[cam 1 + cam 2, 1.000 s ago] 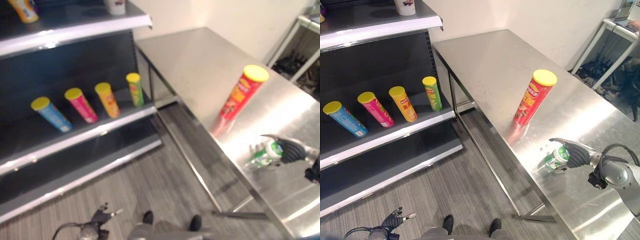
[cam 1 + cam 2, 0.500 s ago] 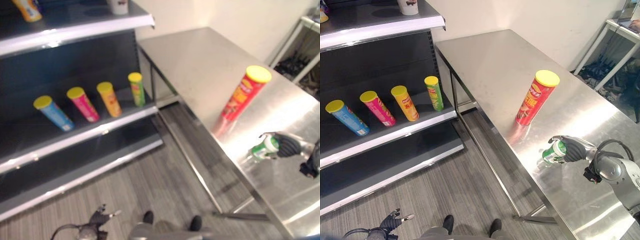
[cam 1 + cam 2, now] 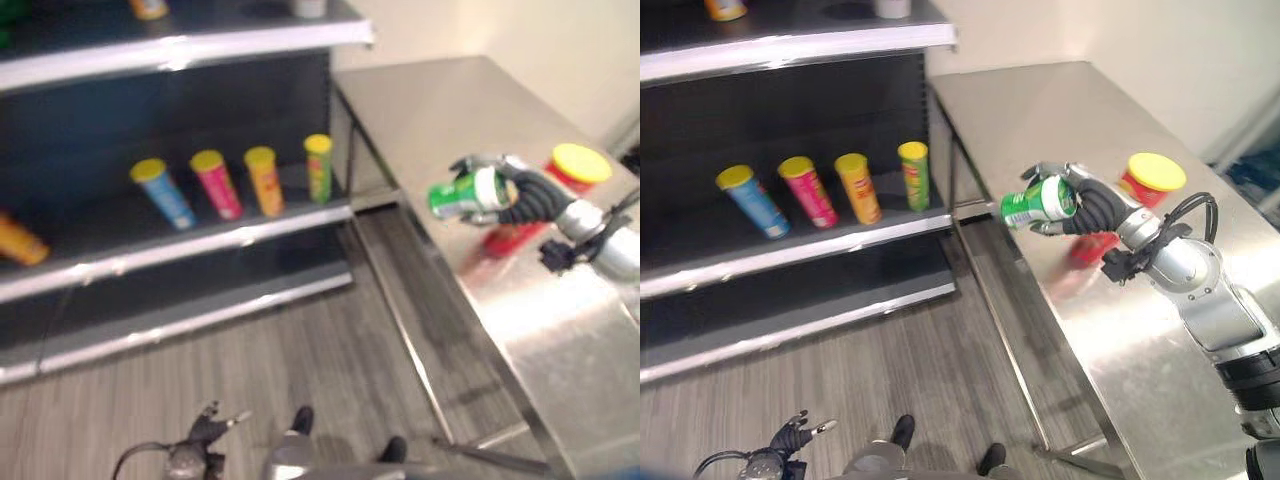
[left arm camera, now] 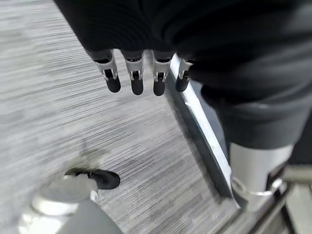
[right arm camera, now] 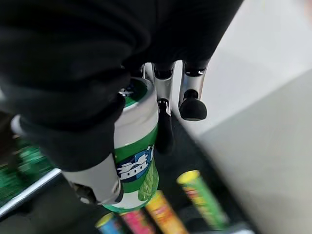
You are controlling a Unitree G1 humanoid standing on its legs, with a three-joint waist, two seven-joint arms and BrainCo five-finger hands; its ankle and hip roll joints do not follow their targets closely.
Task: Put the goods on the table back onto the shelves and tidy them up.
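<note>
Right hand (image 3: 1095, 207) is covering the middle of the red tube (image 3: 1140, 190) near the table's (image 3: 1160, 330) front edge; top-shelf (image 3: 790, 45) items are getting cut off by the frame; green can's (image 5: 134, 156) print is blurring out.

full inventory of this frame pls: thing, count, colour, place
Green and white can: 1, held on its side in the right hand, in the air over the table's near edge.
Red tall tube with yellow lid: 1, upright on the table, partly behind the right hand.
Tall tubes with yellow lids on the middle shelf: 4 in a row, blue, pink, orange, green.
Orange item: 1, on the same shelf, at the view's left edge.
Steel table: 1, silver, right of the shelves.
Dark shelf unit: 1, silver-edged shelves; small items on the top shelf, too cut off to name.
Right hand: curled round the can.
Left hand: low over the grey floor, fingers straight.
</note>
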